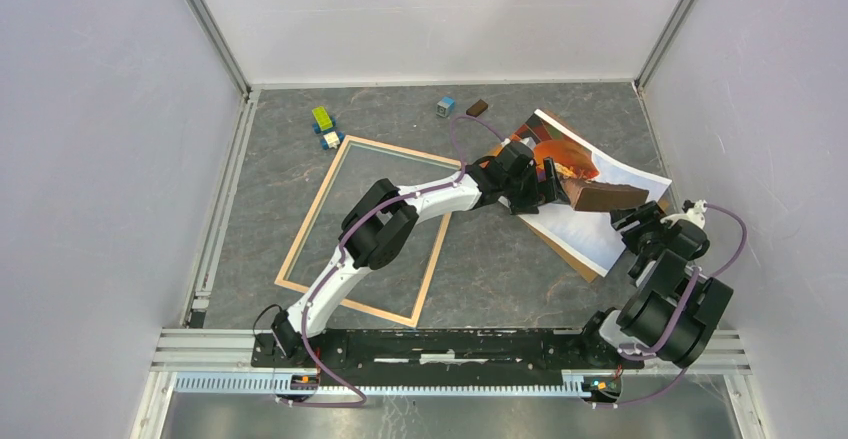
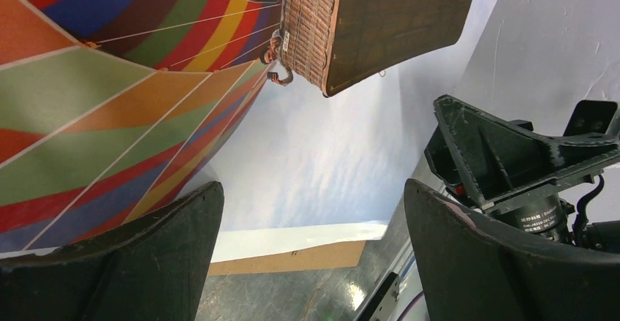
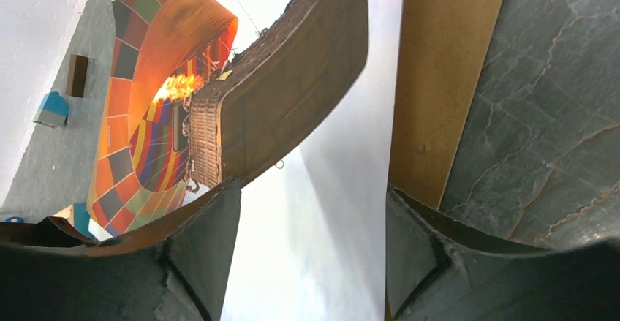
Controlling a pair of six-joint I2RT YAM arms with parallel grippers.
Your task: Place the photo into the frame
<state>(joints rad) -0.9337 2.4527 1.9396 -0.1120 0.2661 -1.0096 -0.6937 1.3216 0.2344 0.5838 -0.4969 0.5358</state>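
Observation:
The photo, a hot-air-balloon print with a white border, lies at the right on a brown backing board. Its far part is bowed upward. The frame lies flat left of centre, wood-coloured side up, with nothing inside it. My left gripper hovers over the photo's front-left edge. In the left wrist view it is wide open above the photo, holding nothing. My right gripper is at the photo's right edge. Its fingers stand apart, and the white part of the photo runs between them.
Small toy blocks sit at the back: a green-yellow one, a blue-white one, a blue cube and a brown block. White walls close in on three sides. The right wall is close to the right arm.

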